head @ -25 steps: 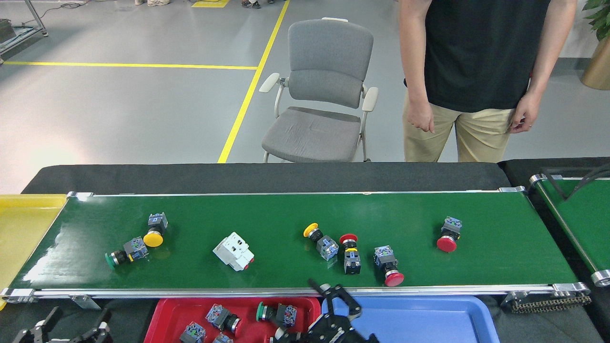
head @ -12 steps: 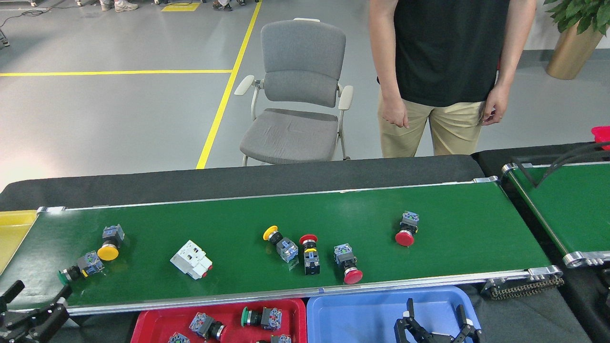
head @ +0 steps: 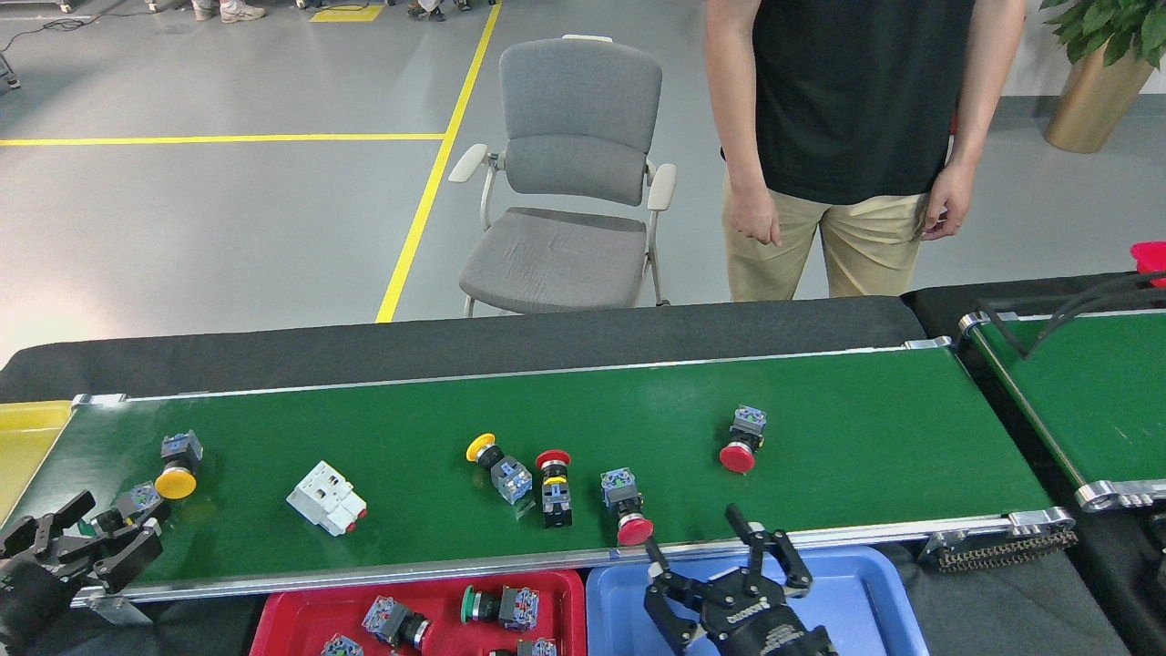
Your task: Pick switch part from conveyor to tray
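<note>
Several switch parts lie on the green conveyor (head: 865,428). Toward the right are a red-capped one (head: 740,444) and another red-capped one (head: 627,506) near the front rail. In the middle are a black-bodied red one (head: 553,487) and a yellow-capped one (head: 496,465), and to the left a white block (head: 326,498) and another yellow-capped one (head: 178,466). My right gripper (head: 724,558) is open above the blue tray (head: 865,592), just in front of the rail. My left gripper (head: 96,533) is open at the belt's left end, partly covering a grey-bodied switch part (head: 141,499).
A red tray (head: 291,606) holding several switch parts sits left of the blue one. A yellow tray (head: 23,437) is at the far left and a second green belt (head: 1093,401) at the right. A person (head: 856,137) stands behind the conveyor beside a grey chair (head: 569,182).
The parts on the belt have drifted left. My right gripper has moved over the blue tray toward the front rail. My left gripper has moved up to the belt's left end.
</note>
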`<state>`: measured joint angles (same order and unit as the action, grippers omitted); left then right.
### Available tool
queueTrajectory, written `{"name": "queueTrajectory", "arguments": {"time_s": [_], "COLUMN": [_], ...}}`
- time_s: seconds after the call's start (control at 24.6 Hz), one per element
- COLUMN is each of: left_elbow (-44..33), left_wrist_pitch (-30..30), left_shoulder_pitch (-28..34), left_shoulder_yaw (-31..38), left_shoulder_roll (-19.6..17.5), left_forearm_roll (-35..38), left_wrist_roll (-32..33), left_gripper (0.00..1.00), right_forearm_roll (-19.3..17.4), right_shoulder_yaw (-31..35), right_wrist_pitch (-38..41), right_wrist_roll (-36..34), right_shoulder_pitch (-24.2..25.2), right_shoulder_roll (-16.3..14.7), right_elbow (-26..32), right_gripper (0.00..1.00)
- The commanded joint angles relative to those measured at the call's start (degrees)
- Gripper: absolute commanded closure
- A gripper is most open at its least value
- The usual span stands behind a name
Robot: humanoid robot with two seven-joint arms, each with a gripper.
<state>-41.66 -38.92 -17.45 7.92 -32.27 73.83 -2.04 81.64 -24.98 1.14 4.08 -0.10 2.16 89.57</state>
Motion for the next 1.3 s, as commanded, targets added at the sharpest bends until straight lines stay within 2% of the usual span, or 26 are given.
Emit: {"name": "queueTrajectory", "arguments": {"time_s": [0.0,0.12,0.24,0.33,0.41,0.45,0.53,0.65,0.77,0.85,1.02,1.1,1.18,1.22,1.26], "left_elbow": [0.7,0.79,0.7,0.53,0.44,0.26,-0.97,-4.66,-10.11,-15.12,-29.97,-34.02,-38.85,-41.66,-44.47], "left_wrist_pitch": [2.27,3.5,3.15,2.63,1.57,0.43,-1.24,-1.68,-1.68,-1.77,-6.08,-6.08,-6.08,-6.08,-6.08], "left_shoulder_pitch": [-1.44,-1.53,-1.44,-1.44,-1.44,-1.44,-1.36,-0.74,1.02,3.48,15.07,19.47,22.99,24.75,26.68], "left_shoulder_yaw": [-1.86,-4.93,-5.46,-6.16,-6.87,-7.04,-7.13,-6.96,-6.34,-5.11,-0.72,1.04,1.22,1.22,1.22], "left_shoulder_roll": [-1.3,-1.21,-0.69,-0.42,-0.33,-0.16,1.07,1.42,1.25,0.72,1.25,1.95,4.5,5.73,6.87], "left_forearm_roll": [0.17,0.17,0.17,-0.01,-0.27,-0.36,-0.36,-0.53,-1.76,-2.99,-2.91,-2.55,-1.41,-0.44,0.79], "left_wrist_roll": [-2.89,-4.91,-5.08,-5.08,-5.08,-5.35,-6.4,-6.58,-6.58,-6.58,-6.49,-6.05,-5.96,-5.96,-5.96], "left_gripper": [0.01,0.07,0.27,0.53,0.69,0.74,0.79,0.84,0.85,0.84,0.83,0.83,0.82,0.81,0.79], "right_forearm_roll": [2.29,3.87,4.75,4.31,4.14,4.14,4.49,4.84,5.02,5.02,5.02,5.02,5.02,5.02,5.02], "right_shoulder_yaw": [-0.42,-0.77,-2.0,-4.11,-5.87,-6.75,-7.81,-8.68,-8.68,-8.68,-9.39,-12.82,-18.09,-20.73,-23.45], "right_wrist_pitch": [-1.22,-1.4,-3.33,-7.2,-9.49,-10.72,-12.65,-13.18,-13.18,-13.26,-12.74,-12.47,-11.24,-10.19,-9.57], "right_wrist_roll": [2.07,2.33,2.33,2.33,2.33,2.24,2.16,2.24,2.24,2.24,1.72,1.19,0.66,0.31,-0.48], "right_shoulder_pitch": [-1.22,-2.01,-4.91,-7.81,-10.27,-11.42,-12.65,-13.26,-13.18,-12.74,-11.86,-10.89,-9.4,-8.43,-7.37], "right_shoulder_roll": [2.41,5.83,6.71,6.8,6.8,6.8,6.89,6.62,6.45,6.19,5.31,3.11,-0.49,-2.43,-3.75], "right_elbow": [-1.42,-3.79,-7.92,-10.91,-13.9,-15.66,-16.98,-17.15,-17.15,-16.63,-13.55,-9.68,-4.58,-1.95,0.43], "right_gripper": [0.01,0.01,0.02,0.02,0.03,0.07,0.28,0.72,0.94,0.98,0.98,0.98,0.94,0.8,0.37]}}
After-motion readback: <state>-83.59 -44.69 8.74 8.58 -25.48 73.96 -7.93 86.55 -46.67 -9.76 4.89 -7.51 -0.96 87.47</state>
